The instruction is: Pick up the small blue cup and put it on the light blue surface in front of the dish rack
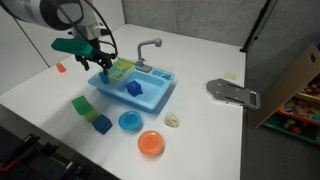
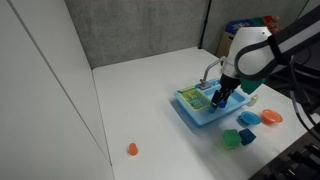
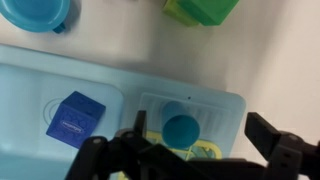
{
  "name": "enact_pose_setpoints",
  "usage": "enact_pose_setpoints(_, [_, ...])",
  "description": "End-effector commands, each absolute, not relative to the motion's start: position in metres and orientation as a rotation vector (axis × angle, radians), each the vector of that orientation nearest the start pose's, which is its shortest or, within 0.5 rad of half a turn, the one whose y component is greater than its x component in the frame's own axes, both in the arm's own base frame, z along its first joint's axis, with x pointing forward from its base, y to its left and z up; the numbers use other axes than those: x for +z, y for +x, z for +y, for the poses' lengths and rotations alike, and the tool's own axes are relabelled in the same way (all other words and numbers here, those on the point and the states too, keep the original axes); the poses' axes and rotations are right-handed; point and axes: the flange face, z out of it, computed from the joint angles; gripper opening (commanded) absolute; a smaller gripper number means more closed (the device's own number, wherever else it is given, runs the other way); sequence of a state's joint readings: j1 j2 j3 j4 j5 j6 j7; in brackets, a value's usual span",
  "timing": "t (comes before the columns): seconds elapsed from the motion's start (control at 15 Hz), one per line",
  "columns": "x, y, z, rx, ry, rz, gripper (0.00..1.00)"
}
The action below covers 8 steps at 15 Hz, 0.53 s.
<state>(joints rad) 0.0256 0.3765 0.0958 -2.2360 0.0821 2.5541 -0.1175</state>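
Note:
In the wrist view the small blue cup [image 3: 181, 130] stands on the light blue surface [image 3: 226, 108] of the toy sink unit, seen from above. Beside it is the yellow-green dish rack [image 3: 205, 150], partly hidden by the gripper body. My gripper [image 3: 200, 123] is open, its fingers well apart on either side of the cup and not touching it. In both exterior views the gripper [image 1: 101, 60] [image 2: 222, 96] hangs over the rack end [image 1: 122, 68] of the sink unit, and the cup is visible below it.
A blue cube [image 3: 75, 115] lies in the sunken basin, near the grey faucet [image 1: 148, 47]. On the table beside the unit are a green cube [image 1: 82, 104], a blue cube [image 1: 101, 123], a light-blue plate [image 1: 129, 121], an orange plate [image 1: 151, 143] and a grey metal object [image 1: 232, 92].

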Motion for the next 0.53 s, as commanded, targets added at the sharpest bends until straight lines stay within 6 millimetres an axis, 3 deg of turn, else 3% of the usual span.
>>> enact_pose_setpoints(0.0, [0.222, 0.507, 0.044, 0.045, -3.047, -0.116, 1.0])
enact_pose_setpoints(0.47, [0.274, 0.471, -0.006, 0.188, -3.039, 0.027, 1.0])
